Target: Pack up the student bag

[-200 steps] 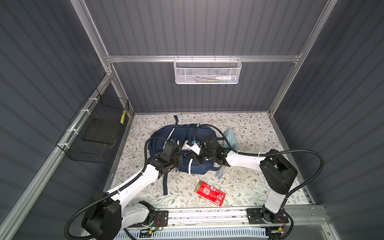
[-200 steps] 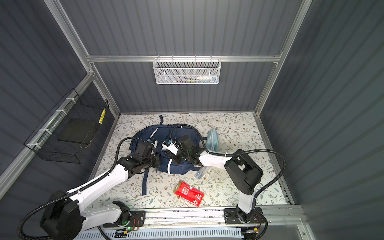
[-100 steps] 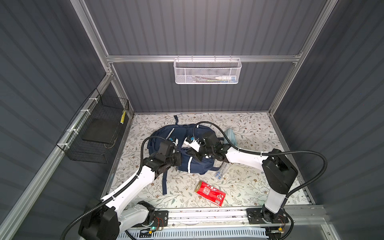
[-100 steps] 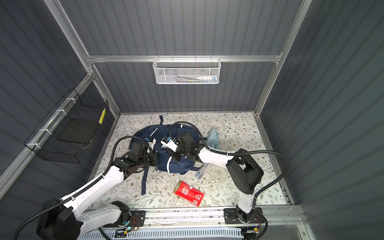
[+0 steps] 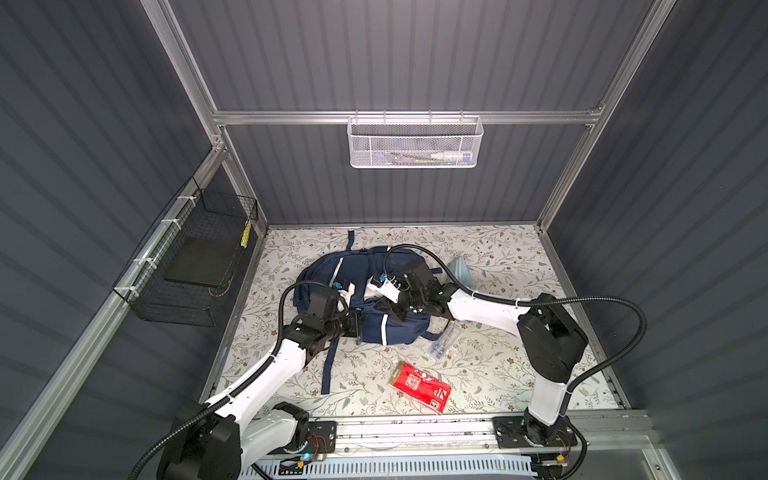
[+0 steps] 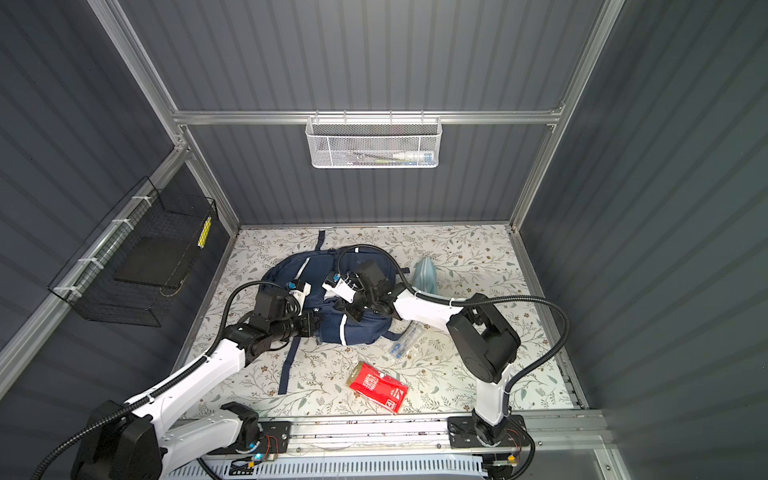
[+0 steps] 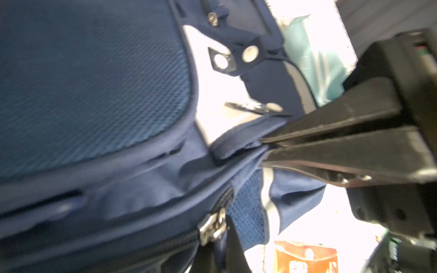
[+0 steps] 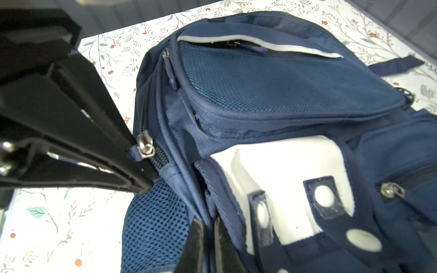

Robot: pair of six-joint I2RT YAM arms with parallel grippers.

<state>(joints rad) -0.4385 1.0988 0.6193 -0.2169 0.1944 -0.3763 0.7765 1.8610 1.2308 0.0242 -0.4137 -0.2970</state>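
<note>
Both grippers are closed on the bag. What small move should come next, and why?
Probably the left gripper should draw the zip pull along its track. It is shut on the pull, the bag looks zipped, and the right gripper pinches the fabric to brace it.

The left arm (image 5: 266, 374) and right arm (image 5: 482, 309) wear white shells, black joints, ribbed black hoses (image 5: 582, 299) (one apiece) and black wedge fingers (image 7: 331, 120).
</note>
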